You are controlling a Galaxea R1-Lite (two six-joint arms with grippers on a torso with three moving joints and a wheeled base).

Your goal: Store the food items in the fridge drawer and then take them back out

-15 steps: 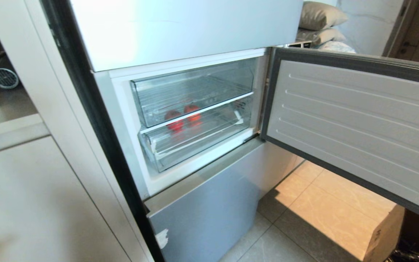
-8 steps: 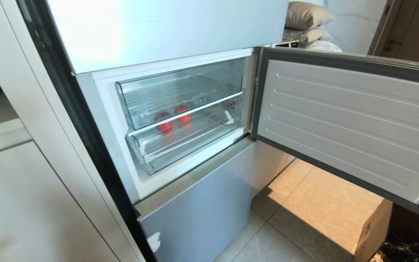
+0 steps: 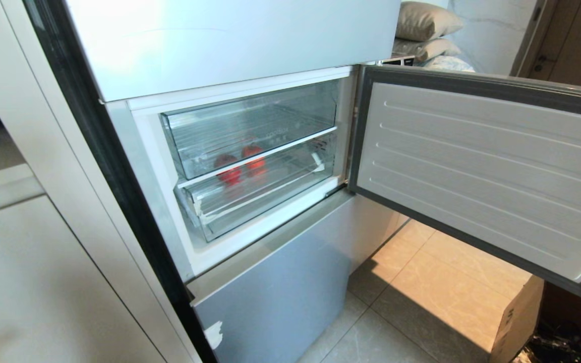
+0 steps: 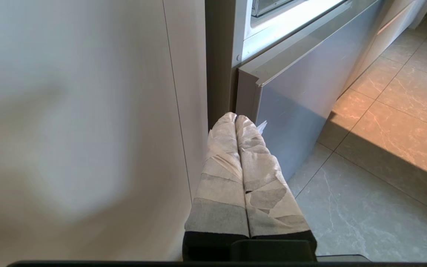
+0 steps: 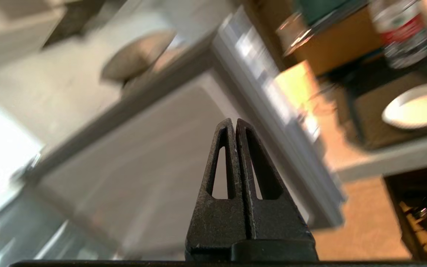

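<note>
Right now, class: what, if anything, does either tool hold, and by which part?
Nothing. The left tool and right tool are both shut on nothing.

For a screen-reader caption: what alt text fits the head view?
An open fridge compartment holds two stacked clear drawers, with two red food items visible through the plastic. Its door swings open to the right over a tiled floor; no arm shows.

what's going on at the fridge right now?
Nothing is being handled. The fridge door stands open, and two red food items sit inside, seen through the clear drawers; which one holds them is unclear. Both drawers are pushed in. The left end effector is shut and empty, low beside the fridge's lower front panel. The right end effector is also shut and empty, pointing toward the open door. Neither arm shows in the head view.
</note>
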